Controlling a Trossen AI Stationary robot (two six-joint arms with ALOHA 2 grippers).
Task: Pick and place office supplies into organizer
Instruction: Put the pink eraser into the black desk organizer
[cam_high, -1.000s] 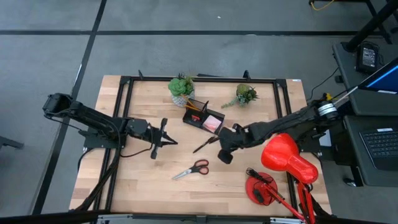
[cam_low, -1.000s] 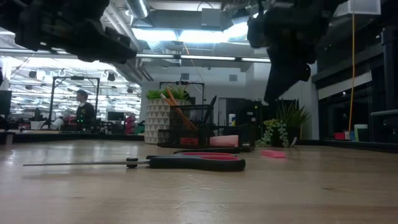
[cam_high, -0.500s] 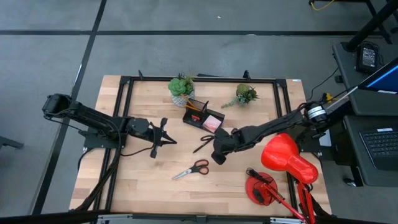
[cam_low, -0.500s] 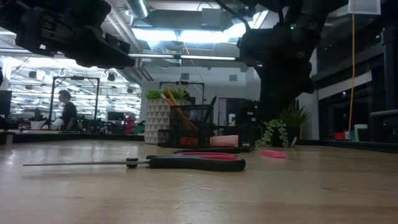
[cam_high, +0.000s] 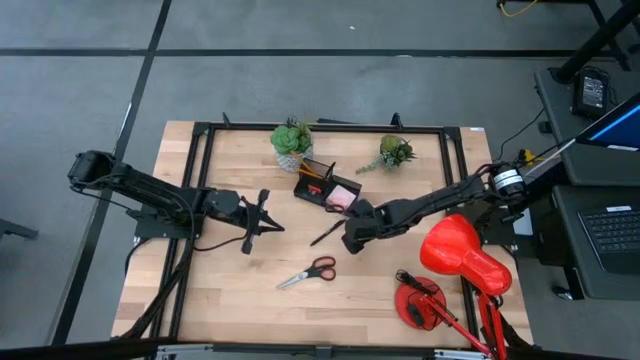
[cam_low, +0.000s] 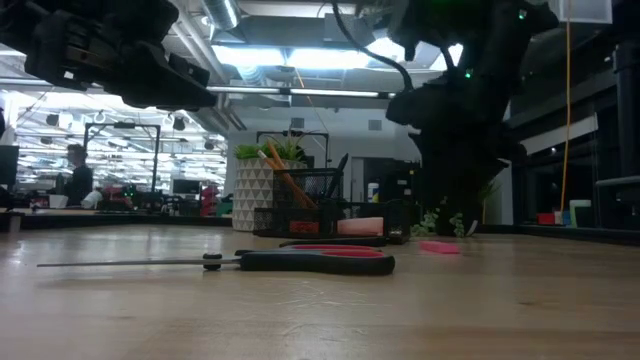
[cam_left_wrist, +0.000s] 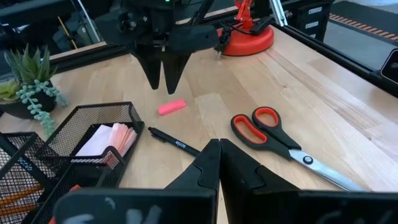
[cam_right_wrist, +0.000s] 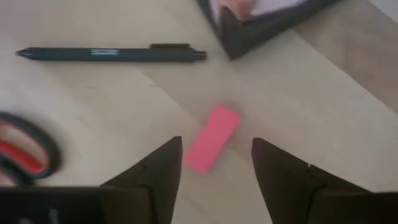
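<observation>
A: What lies nearest the desk's (cam_high: 230, 285) front edge?

B: The scissors (cam_high: 308, 272), flat on the wood, red handles toward the right edge and blades toward the left. The lamp (cam_high: 455, 262) stands at the front right corner.

A: And the right tool?

B: The right tool (cam_right_wrist: 216, 163) hangs over the middle of the desk, fingers spread, with the pink eraser (cam_right_wrist: 212, 138) lying on the wood between the fingertips (cam_right_wrist: 169, 155). Neither finger touches it. In the left wrist view that tool (cam_left_wrist: 164, 81) points straight down just above the eraser (cam_left_wrist: 171, 106).

A: What is beside the eraser?

B: A black pen (cam_high: 327, 233) lies just to its left, slanted, apart from it. In the right wrist view the pen (cam_right_wrist: 112, 54) lies beyond the eraser, near a corner of the organizer.

A: Where is the left tool?

B: The left tool (cam_high: 262, 222) hovers over the left half of the desk, well apart from the supplies, fingers pressed together.

A: And farther back?

B: The organizer (cam_high: 322, 187) sits behind the eraser, toward the back edge. Its low tray holds the pink notes (cam_left_wrist: 112, 137), and orange pencils (cam_low: 283, 172) lean in the taller mesh compartment. Two plants (cam_high: 292, 141) stand along the back edge, one behind the organizer and one (cam_high: 394, 152) to its right.
</observation>
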